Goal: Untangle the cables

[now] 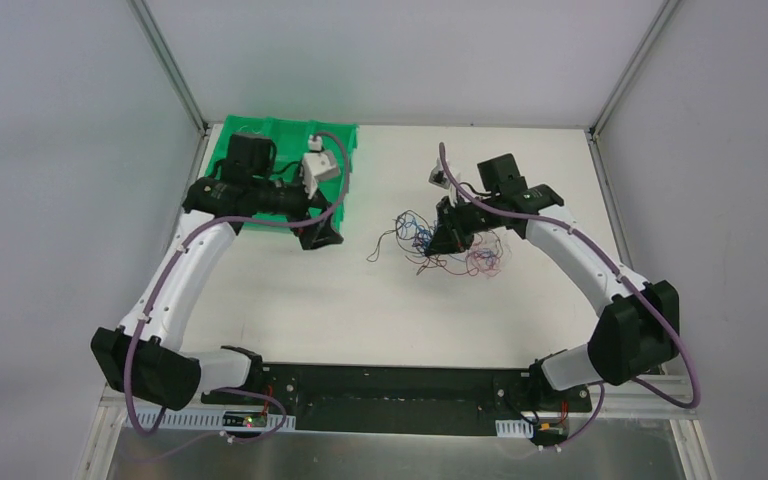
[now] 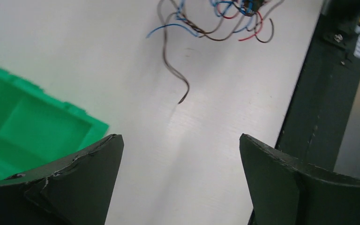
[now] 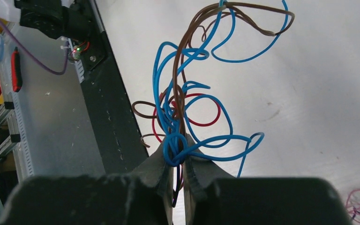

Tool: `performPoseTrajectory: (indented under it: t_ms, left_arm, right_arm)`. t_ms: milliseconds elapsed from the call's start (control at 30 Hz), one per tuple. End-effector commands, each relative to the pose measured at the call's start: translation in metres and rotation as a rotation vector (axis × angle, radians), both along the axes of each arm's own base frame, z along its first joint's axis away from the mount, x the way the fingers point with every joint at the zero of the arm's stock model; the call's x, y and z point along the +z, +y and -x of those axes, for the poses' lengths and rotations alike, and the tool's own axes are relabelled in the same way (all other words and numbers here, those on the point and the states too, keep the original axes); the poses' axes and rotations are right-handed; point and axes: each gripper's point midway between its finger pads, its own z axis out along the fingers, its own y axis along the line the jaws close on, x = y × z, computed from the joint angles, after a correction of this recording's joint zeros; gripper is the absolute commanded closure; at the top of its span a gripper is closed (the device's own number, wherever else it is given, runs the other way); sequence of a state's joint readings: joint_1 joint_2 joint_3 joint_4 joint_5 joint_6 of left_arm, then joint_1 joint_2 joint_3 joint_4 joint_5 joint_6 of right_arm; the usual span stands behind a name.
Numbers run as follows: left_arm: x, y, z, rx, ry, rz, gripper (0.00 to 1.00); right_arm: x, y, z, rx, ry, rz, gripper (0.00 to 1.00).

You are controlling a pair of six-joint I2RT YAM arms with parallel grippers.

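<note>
The cables (image 1: pixel 430 245) lie as a tangle of thin blue, red, brown and pink wires right of the table's middle. My right gripper (image 1: pixel 450 238) is in the tangle, shut on a knot of blue and brown cables (image 3: pixel 178 149), with loops rising from its fingertips (image 3: pixel 158 161). My left gripper (image 1: pixel 322 236) is open and empty at the green bin's near right corner, well left of the tangle. In the left wrist view its fingers (image 2: pixel 93 159) frame bare table, with one brown wire end (image 2: pixel 178 77) and the tangle's edge (image 2: pixel 225 18) beyond.
A green bin (image 1: pixel 260 140) stands at the back left, with a white block (image 1: pixel 317 165) over it; its corner shows in the left wrist view (image 2: pixel 37 126). A black base rail (image 1: pixel 390 385) runs along the near edge. A small grey camera block on my right arm shows behind the tangle.
</note>
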State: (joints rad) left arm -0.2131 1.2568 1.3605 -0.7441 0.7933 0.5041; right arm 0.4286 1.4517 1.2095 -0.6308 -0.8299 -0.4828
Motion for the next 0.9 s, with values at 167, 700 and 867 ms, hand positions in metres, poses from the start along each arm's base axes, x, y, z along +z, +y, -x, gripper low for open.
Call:
performPoseTrajectory:
  t_ms: [167,700,867]
  left_arm:
    - [-0.007,-0.08,0.022,-0.23,-0.135,0.183,0.04]
    - [-0.017,-0.13,0.046,-0.461,-0.252,0.199,0.52]
    - [-0.017,-0.141,0.046,-0.496,-0.286,0.195,0.64]
  right_arm:
    - [0.017,0.024,0.044,0.211,-0.177,-0.059,0.97]
    - [-0.006,0.021,0.054,0.234,-0.235,0.037,0.97]
    - [-0.009,0.024,0.055,0.245,-0.219,0.044,0.97]
